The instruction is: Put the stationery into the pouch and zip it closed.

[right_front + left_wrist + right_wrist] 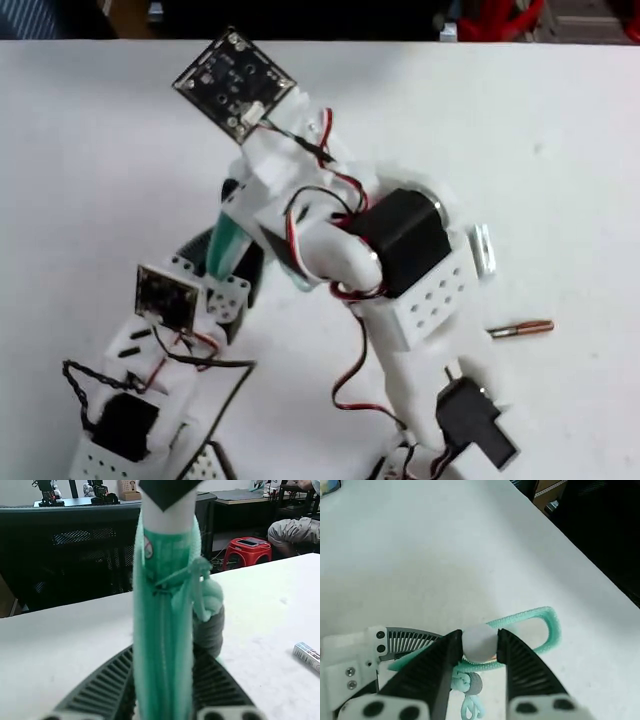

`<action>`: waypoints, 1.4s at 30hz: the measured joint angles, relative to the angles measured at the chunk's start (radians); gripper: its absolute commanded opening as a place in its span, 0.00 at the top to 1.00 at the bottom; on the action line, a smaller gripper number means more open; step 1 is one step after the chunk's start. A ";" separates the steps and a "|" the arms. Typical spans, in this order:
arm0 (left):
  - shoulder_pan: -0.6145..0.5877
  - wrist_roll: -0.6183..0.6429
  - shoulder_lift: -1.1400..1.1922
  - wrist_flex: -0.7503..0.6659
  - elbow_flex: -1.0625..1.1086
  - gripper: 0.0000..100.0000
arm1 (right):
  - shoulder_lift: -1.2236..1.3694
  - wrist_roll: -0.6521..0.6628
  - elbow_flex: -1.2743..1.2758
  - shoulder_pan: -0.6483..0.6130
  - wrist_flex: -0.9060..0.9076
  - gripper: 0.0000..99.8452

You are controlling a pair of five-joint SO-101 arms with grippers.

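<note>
A green mesh pouch (162,630) stands upright on edge between my left gripper's dark ribbed jaws; my left gripper (162,702) is shut on the pouch. In the high view the pouch (228,240) sits between both arms near the table's middle left. My right gripper (479,647) is shut on the white end of a glue-stick-like tube in the pouch's open mouth, beside the green strap loop (547,625). A small silver stick (482,250) and a thin brown pen (520,327) lie on the table to the right, outside the pouch.
The white table (560,150) has open room on the right and at the back. The right arm's body (400,250) hangs over the middle of the table. Black chairs and a red stool (247,550) stand beyond the far edge.
</note>
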 measured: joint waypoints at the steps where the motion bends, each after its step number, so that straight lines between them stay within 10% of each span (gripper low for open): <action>1: 0.000 0.000 0.002 0.000 0.000 0.88 | 0.005 0.000 0.008 0.002 -0.002 0.98; 9: 0.006 0.000 0.006 -0.002 0.000 0.88 | 0.077 -0.035 0.029 0.107 -0.002 0.71; 27: 0.002 0.000 0.006 -0.003 0.000 0.88 | -0.035 -0.057 0.012 0.384 -0.002 0.74; 42: 0.029 0.000 0.006 -0.035 0.021 0.94 | -0.368 -0.055 0.799 0.614 -0.135 0.86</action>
